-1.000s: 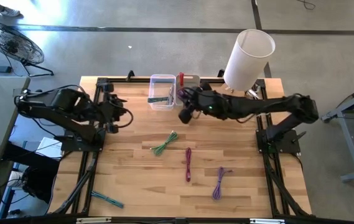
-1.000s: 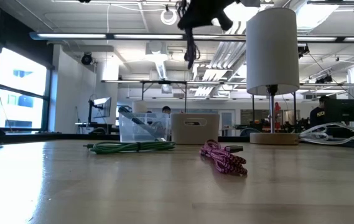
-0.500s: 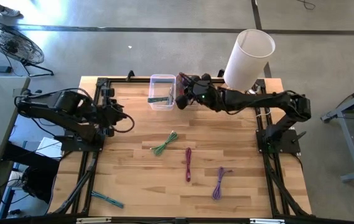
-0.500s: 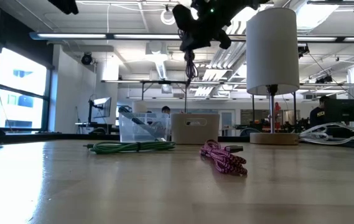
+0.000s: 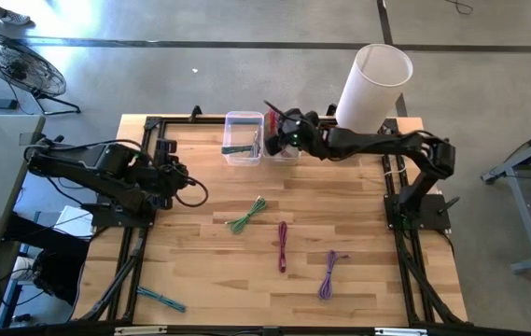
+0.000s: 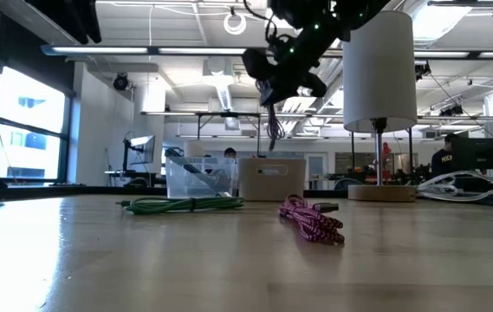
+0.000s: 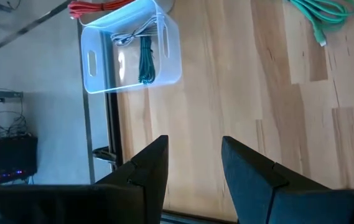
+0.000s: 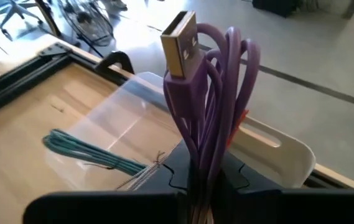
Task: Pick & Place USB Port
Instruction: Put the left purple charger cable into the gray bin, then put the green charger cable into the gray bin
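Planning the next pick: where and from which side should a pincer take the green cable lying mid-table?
Probably from straight above, at the middle of the green cable. It lies flat as a slim coiled bundle with bare wood all around, running diagonally, so the fingers should close across its narrow width. Its frayed-looking ends are less sure to hold.

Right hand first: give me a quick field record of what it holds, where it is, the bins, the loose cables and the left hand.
right hand: shut on purple USB cable, above the bins at the table's far edge
clear bin: holds a teal cable
white bin: beside the clear bin
loose on table: green cable, magenta cable, second purple cable
left hand: open, empty, near the left edge
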You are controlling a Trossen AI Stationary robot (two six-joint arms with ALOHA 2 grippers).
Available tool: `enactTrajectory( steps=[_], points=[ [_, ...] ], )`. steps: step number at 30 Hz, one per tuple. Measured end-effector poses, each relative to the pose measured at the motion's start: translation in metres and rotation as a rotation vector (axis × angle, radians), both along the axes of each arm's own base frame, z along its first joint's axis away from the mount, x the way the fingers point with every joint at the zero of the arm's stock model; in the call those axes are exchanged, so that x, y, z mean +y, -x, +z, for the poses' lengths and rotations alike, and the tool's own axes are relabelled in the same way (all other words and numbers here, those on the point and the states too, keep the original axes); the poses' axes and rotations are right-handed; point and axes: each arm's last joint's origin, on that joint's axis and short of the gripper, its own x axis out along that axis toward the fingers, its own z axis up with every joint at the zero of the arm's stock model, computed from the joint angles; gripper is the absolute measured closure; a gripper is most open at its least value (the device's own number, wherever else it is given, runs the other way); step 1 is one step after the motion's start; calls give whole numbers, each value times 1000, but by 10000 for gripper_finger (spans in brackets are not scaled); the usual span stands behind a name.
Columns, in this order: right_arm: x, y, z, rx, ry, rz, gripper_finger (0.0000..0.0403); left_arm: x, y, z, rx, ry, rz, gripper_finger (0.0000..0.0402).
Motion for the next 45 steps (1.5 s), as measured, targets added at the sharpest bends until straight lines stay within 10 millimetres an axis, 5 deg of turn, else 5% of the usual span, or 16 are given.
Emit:
enactTrajectory(
  steps=[12, 17, 31, 45],
  points=[
    [-27, 1, -28, 34, -122, -52, 387, 0, 1, 0, 4, 9, -4, 257],
    [-31, 0, -36, 31, -154, -59, 341, 0, 1, 0, 4, 10, -5, 257],
    [-32, -6, -30, -25, -109, -11, 218, 0, 1, 0, 5, 12, -6, 257],
    [-35, -6, -20, -53, -45, 0, 214, -2, 1, -1, 20, 88, -31, 257]
  ],
)
